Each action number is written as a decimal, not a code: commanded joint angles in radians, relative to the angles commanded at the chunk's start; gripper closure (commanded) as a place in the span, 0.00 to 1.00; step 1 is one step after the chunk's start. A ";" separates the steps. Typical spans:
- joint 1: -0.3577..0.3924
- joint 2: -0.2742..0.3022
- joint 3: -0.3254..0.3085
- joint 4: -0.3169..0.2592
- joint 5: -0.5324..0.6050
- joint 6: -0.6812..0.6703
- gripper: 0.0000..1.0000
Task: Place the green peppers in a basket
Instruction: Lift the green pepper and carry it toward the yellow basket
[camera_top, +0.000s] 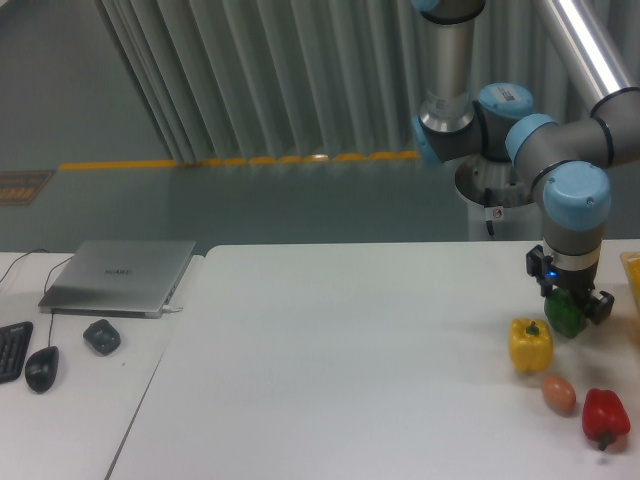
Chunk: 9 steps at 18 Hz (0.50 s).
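**Camera view: green pepper held on the desk, right side**

Camera view, fixed, facing a white desk with the arm entering from the upper right. The gripper points straight down over the right part of the desk. Its fingers are closed on the green pepper, which sits between them with its dark, glossy body showing below the wrist. The pepper appears to rest on the desk surface, though any gap beneath it would be small and hard to judge.

Just beside the green pepper, to its lower left, stands a yellow bell pepper, upright, stem on top. The two appear close; whether they touch cannot be told. Nearer the front edge lies a small orange-brown egg-shaped item, and just right of that a red bell pepper. These three rest on the desk in a loose diagonal line.

The basket shows only as a thin yellow-orange strip at the right edge of the frame, near the gripper and to its right. The green pepper is outside it.

On a separate surface at the left: a closed silver laptop, two dark mice, and the corner of a keyboard.
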 joint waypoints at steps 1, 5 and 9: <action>0.000 0.002 0.011 -0.008 0.000 -0.002 0.55; 0.000 0.003 0.136 -0.135 0.000 0.009 0.57; 0.012 0.014 0.202 -0.143 -0.005 0.020 0.57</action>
